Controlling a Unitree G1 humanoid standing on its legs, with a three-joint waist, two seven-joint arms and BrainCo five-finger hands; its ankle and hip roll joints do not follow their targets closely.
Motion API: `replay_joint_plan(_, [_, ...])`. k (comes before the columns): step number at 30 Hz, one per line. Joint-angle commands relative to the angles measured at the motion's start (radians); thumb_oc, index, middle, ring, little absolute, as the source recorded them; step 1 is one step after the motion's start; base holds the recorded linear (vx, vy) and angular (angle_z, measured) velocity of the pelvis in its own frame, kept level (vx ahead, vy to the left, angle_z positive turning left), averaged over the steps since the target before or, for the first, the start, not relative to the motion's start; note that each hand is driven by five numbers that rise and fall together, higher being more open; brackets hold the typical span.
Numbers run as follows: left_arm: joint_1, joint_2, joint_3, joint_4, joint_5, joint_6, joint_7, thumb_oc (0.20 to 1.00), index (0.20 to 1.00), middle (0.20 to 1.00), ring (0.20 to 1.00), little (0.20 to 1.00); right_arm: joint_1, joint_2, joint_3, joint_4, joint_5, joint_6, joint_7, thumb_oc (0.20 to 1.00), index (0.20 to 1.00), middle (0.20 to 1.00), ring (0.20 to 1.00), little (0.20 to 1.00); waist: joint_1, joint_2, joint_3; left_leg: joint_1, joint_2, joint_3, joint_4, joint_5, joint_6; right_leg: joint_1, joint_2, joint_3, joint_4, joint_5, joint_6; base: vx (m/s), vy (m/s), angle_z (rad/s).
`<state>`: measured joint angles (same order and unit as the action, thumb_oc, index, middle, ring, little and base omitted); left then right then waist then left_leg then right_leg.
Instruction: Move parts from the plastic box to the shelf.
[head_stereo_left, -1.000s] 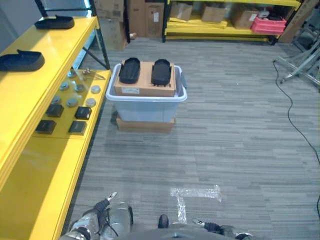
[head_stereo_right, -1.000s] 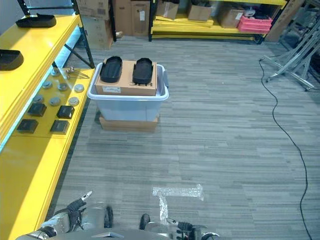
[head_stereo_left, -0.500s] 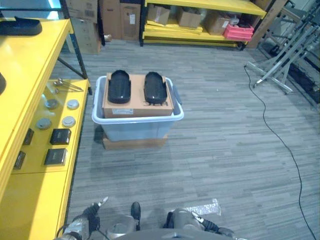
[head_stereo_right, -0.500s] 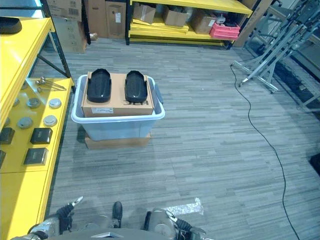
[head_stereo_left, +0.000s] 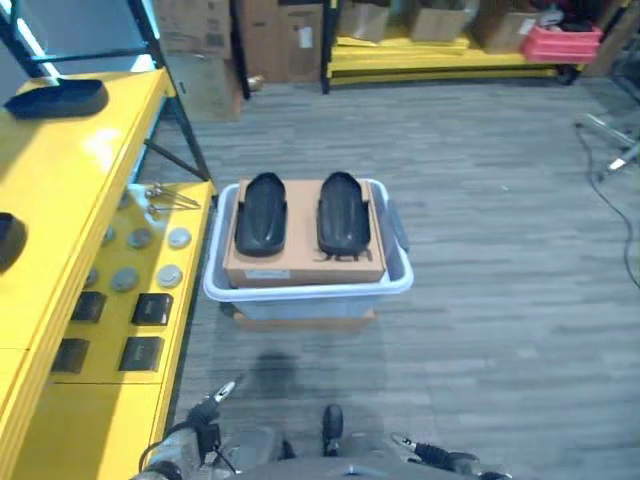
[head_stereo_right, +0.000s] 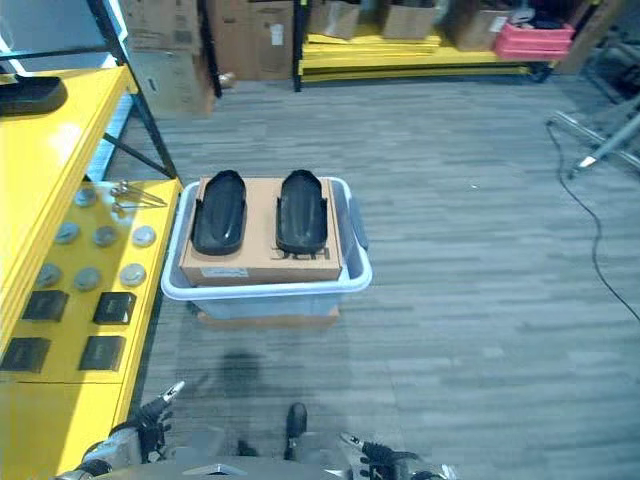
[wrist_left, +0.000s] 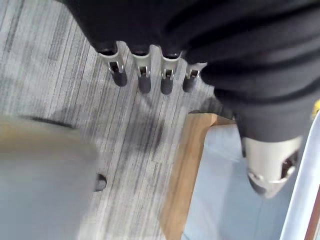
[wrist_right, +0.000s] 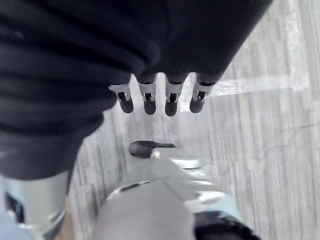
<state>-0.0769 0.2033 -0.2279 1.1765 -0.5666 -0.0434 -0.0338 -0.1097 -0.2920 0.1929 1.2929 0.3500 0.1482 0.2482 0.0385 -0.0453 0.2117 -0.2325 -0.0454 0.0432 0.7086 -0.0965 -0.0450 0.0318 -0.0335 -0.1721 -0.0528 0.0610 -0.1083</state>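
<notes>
Plastic box (head_stereo_left: 395, 285) inside hidden under cardboard carton (head_stereo_left: 305, 262); contents cannot tell. Carton under box, edge only (rest covered). Round parts (head_stereo_left: 170, 274) on yellow shelf (head_stereo_left: 60, 200) too small to identify. Dark part (head_stereo_left: 8, 240) on upper shelf level cut by picture edge. Left hand (head_stereo_left: 200, 415) and right hand (head_stereo_left: 430, 455) low at bottom edge, partly cut.

Warehouse: yellow racking (head_stereo_left: 60, 200), cartons (head_stereo_left: 290, 40)

Grey plank floor (head_stereo_left: 480, 300) carries the plastic box (head_stereo_left: 395, 275); the yellow shelf (head_stereo_left: 60, 200) holds round discs (head_stereo_left: 168, 275) and black blocks (head_stereo_left: 152, 308)
</notes>
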Motion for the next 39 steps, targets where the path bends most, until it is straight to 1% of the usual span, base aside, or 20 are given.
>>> replay_joint_plan(1, [-0.022, -0.001, -0.01, 0.013, 0.086, 0.025, -0.01, 1.0, 1.0, 1.0, 1.0, 1.0, -0.006, -0.06, -0.012, -0.022, 0.078, -0.083, 0.01, 1.0, 1.0, 1.0, 1.0, 1.0, -0.013, 0.047, 0.051, 0.077, 0.099, 0.106, -0.472, 0.168, -0.022, 0.046, -0.074, -0.024, 0.009, -0.018, 0.177, 0.27, 0.199, 0.77])
replay_joint_plan(2, [-0.003, 0.004, -0.018, 0.036, 0.079, 0.019, 0.0, 1.0, 1.0, 1.0, 1.0, 1.0, -0.017, -0.057, -0.002, -0.053, 0.045, -0.129, -0.001, 1.0, 1.0, 1.0, 1.0, 1.0, 0.003, 0.052, 0.049, 0.077, 0.082, 0.095, -0.545, 0.162, -0.019, 0.052, -0.073, -0.017, 0.019, -0.028, 0.184, 0.28, 0.248, 0.63])
replay_joint_plan(4, [0.026, 0.017, 0.007, 0.061, 0.117, 0.037, -0.003, 1.0, 1.0, 1.0, 1.0, 1.0, -0.017, -0.065, 0.007, -0.098, 0.057, -0.19, -0.045, 1.0, 1.0, 1.0, 1.0, 1.0, 0.014, 0.049, 0.035, 0.094, 0.087, 0.091, -0.593, 0.161, -0.015, 0.068, -0.076, -0.029, 0.028, -0.054, 0.184, 0.22, 0.195, -0.17])
replay_joint_plan(5, [0.031, 0.02, 0.013, 0.067, 0.136, 0.035, -0.003, 1.0, 1.0, 1.0, 1.0, 1.0, -0.015, -0.068, 0.006, -0.106, 0.07, -0.212, -0.051, 1.0, 1.0, 1.0, 1.0, 1.0, 0.015, 0.047, 0.028, 0.107, 0.087, 0.091, -0.608, 0.159, -0.013, 0.07, -0.077, -0.035, 0.031, -0.057, 0.186, 0.22, 0.175, -0.61])
replay_joint_plan(6, [0.043, 0.036, 0.024, 0.081, 0.157, 0.029, 0.019, 1.0, 1.0, 1.0, 1.0, 1.0, -0.005, -0.074, 0.006, -0.156, 0.078, -0.294, -0.093, 1.0, 1.0, 1.0, 1.0, 1.0, 0.013, 0.039, 0.006, 0.155, 0.079, 0.09, -0.656, 0.148, 0.001, 0.06, -0.072, -0.049, 0.061, -0.069, 0.189, 0.21, 0.147, -0.5])
replay_joint_plan(8, [0.042, 0.073, 0.048, 0.064, 0.109, 0.045, 0.048, 1.0, 1.0, 1.0, 1.0, 1.0, 0.016, -0.093, 0.013, -0.288, 0.058, -0.357, -0.182, 1.0, 1.0, 1.0, 1.0, 1.0, -0.002, 0.034, 0.002, 0.193, 0.076, 0.091, -0.676, 0.135, 0.023, 0.018, -0.066, -0.046, 0.151, -0.093, 0.189, 0.13, 0.073, 0.09])
replay_joint_plan(11, [0.035, 0.094, 0.05, 0.037, 0.129, 0.049, 0.053, 1.0, 1.0, 1.0, 1.0, 1.0, 0.039, -0.115, 0.004, -0.413, 0.052, -0.4, -0.255, 1.0, 1.0, 1.0, 1.0, 1.0, -0.027, 0.035, 0.016, 0.209, 0.079, 0.068, -0.684, 0.129, 0.039, -0.034, -0.062, -0.012, 0.229, -0.097, 0.195, 0.0, -0.053, 0.39])
replay_joint_plan(12, [0.033, 0.111, 0.047, 0.013, 0.12, 0.047, 0.05, 1.0, 1.0, 1.0, 1.0, 1.0, 0.071, -0.147, -0.017, -0.579, 0.036, -0.437, -0.333, 1.0, 1.0, 1.0, 1.0, 1.0, -0.057, 0.036, 0.029, 0.221, 0.089, 0.059, -0.706, 0.13, 0.042, -0.058, -0.074, 0.019, 0.232, -0.089, 0.205, -0.02, -0.144, 0.37])
replay_joint_plan(14, [0.038, 0.125, 0.056, 0.005, 0.086, 0.038, 0.035, 1.0, 1.0, 1.0, 1.0, 1.0, 0.096, -0.16, -0.045, -0.695, 0.02, -0.454, -0.371, 1.0, 1.0, 1.0, 1.0, 1.0, -0.076, 0.035, 0.031, 0.226, 0.098, 0.065, -0.717, 0.131, 0.039, -0.07, -0.1, 0.039, 0.213, -0.064, 0.226, -0.03, -0.168, 0.45])
replay_joint_plan(15, [0.045, 0.134, 0.073, -0.01, 0.059, 0.036, 0.026, 1.0, 1.0, 1.0, 1.0, 1.0, 0.123, -0.174, -0.074, -0.814, -0.018, -0.459, -0.416, 1.0, 1.0, 1.0, 1.0, 1.0, -0.098, 0.037, 0.033, 0.231, 0.108, 0.063, -0.738, 0.136, 0.038, -0.073, -0.102, 0.07, 0.195, -0.059, 0.235, -0.01, -0.134, 0.29])
replay_joint_plan(16, [0.046, 0.134, 0.076, -0.013, 0.054, 0.037, 0.025, 1.0, 1.0, 1.0, 1.0, 1.0, 0.13, -0.177, -0.083, -0.84, -0.033, -0.458, -0.423, 1.0, 1.0, 1.0, 1.0, 1.0, -0.103, 0.038, 0.033, 0.234, 0.11, 0.063, -0.743, 0.137, 0.038, -0.073, -0.102, 0.074, 0.19, -0.059, 0.236, 0.04, -0.172, 0.2])
replay_joint_plan(17, [0.053, 0.132, 0.087, -0.024, 0.028, 0.051, 0.027, 1.0, 1.0, 1.0, 1.0, 1.0, 0.153, -0.193, -0.109, -0.931, -0.09, -0.487, -0.443, 1.0, 1.0, 1.0, 1.0, 1.0, -0.119, 0.039, 0.03, 0.241, 0.121, 0.077, -0.767, 0.146, 0.03, -0.066, -0.103, 0.077, 0.156, -0.056, 0.238, 0.06, -0.14, 0.17])
replay_joint_plan(21, [0.065, 0.103, 0.091, -0.018, 0.056, 0.068, 0.022, 1.0, 1.0, 1.0, 1.0, 1.0, 0.155, -0.236, -0.126, -1.034, -0.112, -0.471, -0.489, 1.0, 1.0, 1.0, 1.0, 1.0, -0.123, 0.03, 0.026, 0.228, 0.134, 0.097, -0.776, 0.162, 0.005, -0.035, -0.092, 0.07, 0.063, -0.04, 0.234, 0.05, -0.137, -0.11])
replay_joint_plan(23, [0.068, 0.076, 0.081, -0.012, 0.11, 0.064, -0.002, 1.0, 1.0, 1.0, 1.0, 1.0, 0.135, -0.256, -0.125, -1.057, -0.087, -0.431, -0.485, 1.0, 1.0, 1.0, 1.0, 1.0, -0.115, 0.023, 0.028, 0.209, 0.145, 0.101, -0.772, 0.17, -0.007, -0.013, -0.086, 0.068, 0.018, -0.034, 0.228, 0.04, -0.133, -0.09])
replay_joint_plan(24, [0.067, 0.048, 0.054, -0.009, 0.146, 0.054, -0.017, 1.0, 1.0, 1.0, 1.0, 1.0, 0.098, -0.278, -0.116, -1.049, -0.087, -0.377, -0.499, 1.0, 1.0, 1.0, 1.0, 1.0, -0.102, 0.019, 0.035, 0.189, 0.16, 0.105, -0.77, 0.181, -0.017, 0.005, -0.081, 0.058, -0.018, -0.028, 0.222, 0.01, -0.124, -0.03])
replay_joint_plan(25, [0.068, 0.036, 0.035, -0.007, 0.16, 0.048, -0.016, 1.0, 1.0, 1.0, 1.0, 1.0, 0.071, -0.289, -0.111, -1.033, -0.078, -0.355, -0.512, 1.0, 1.0, 1.0, 1.0, 1.0, -0.092, 0.019, 0.041, 0.175, 0.168, 0.106, -0.767, 0.188, -0.023, 0.009, -0.08, 0.052, -0.026, -0.029, 0.218, -0.01, -0.123, -0.05])
replay_joint_plan(27, [0.072, 0.023, -0.008, -0.008, 0.174, 0.034, -0.004, 1.0, 1.0, 1.0, 1.0, 1.0, 0.007, -0.301, -0.095, -0.986, -0.024, -0.35, -0.55, 1.0, 1.0, 1.0, 1.0, 1.0, -0.07, 0.02, 0.054, 0.151, 0.179, 0.106, -0.761, 0.197, -0.033, 0.008, -0.08, 0.037, -0.034, -0.028, 0.215, -0.02, -0.08, -0.03])
replay_joint_plan(33, [0.054, 0.047, -0.055, -0.022, 0.173, 0.048, 0.002, 1.0, 1.0, 1.0, 1.0, 1.0, -0.124, -0.341, -0.092, -0.95, -0.063, -0.275, -0.702, 1.0, 1.0, 1.0, 1.0, 1.0, -0.037, 0.034, 0.088, 0.122, 0.182, 0.085, -0.772, 0.212, -0.047, -0.025, -0.087, 0.008, -0.034, -0.02, 0.217, -0.01, -0.024, 0.13])
replay_joint_plan(35, [0.039, 0.058, -0.061, -0.021, 0.167, 0.053, -0.004, 1.0, 1.0, 1.0, 1.0, 1.0, -0.164, -0.351, -0.086, -0.935, -0.056, -0.252, -0.735, 1.0, 1.0, 1.0, 1.0, 1.0, -0.033, 0.04, 0.099, 0.108, 0.178, 0.081, -0.777, 0.217, -0.05, -0.035, -0.086, 0.0, -0.034, -0.02, 0.216, -0.04, 0.011, 0.09])
replay_joint_plan(39, [0.005, 0.075, -0.078, -0.02, 0.145, 0.064, -0.023, 1.0, 1.0, 1.0, 1.0, 1.0, -0.236, -0.372, -0.065, -0.892, -0.039, -0.198, -0.749, 1.0, 1.0, 1.0, 1.0, 1.0, -0.027, 0.052, 0.121, 0.085, 0.165, 0.068, -0.786, 0.223, -0.055, -0.057, -0.086, -0.007, -0.034, -0.018, 0.213, -0.05, 0.038, 0.12])
